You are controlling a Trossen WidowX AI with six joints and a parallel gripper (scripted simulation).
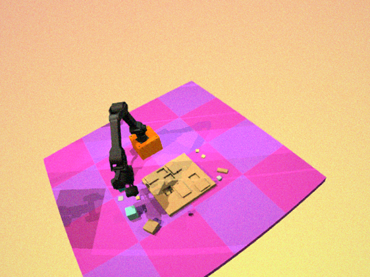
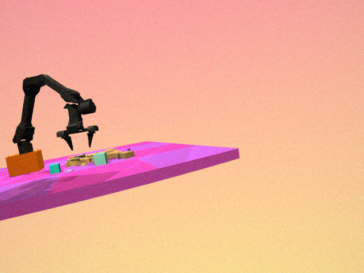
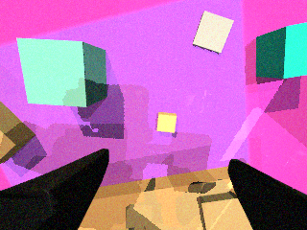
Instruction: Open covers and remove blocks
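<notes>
The tan puzzle board (image 1: 169,209) (image 3: 103,208) lies on the table with tan covers and dark-edged recesses. Two square covers (image 1: 184,189) (image 1: 202,184) show on its front half; an opening (image 1: 168,190) shows left of them. Arm shadow makes the other covers hard to tell. A small yellow block (image 1: 137,197) (image 2: 83,164) (image 3: 167,123) rests on the table just off the board's left edge. My gripper (image 2: 81,148) (image 3: 168,159) is open and empty, raised above the table near that block. Two small yellow blocks (image 1: 197,150) (image 1: 203,156) lie beyond the board's far right side.
A mint cube (image 1: 131,212) (image 2: 100,158) (image 3: 53,72), teal cube (image 2: 54,168) (image 3: 295,50), tan block (image 1: 151,226) (image 2: 126,154) and pale tile (image 1: 120,198) (image 3: 213,32) lie left of the board. A tan piece (image 1: 222,170) and white piece (image 1: 219,178) lie right; a dark piece (image 1: 190,213) lies in front.
</notes>
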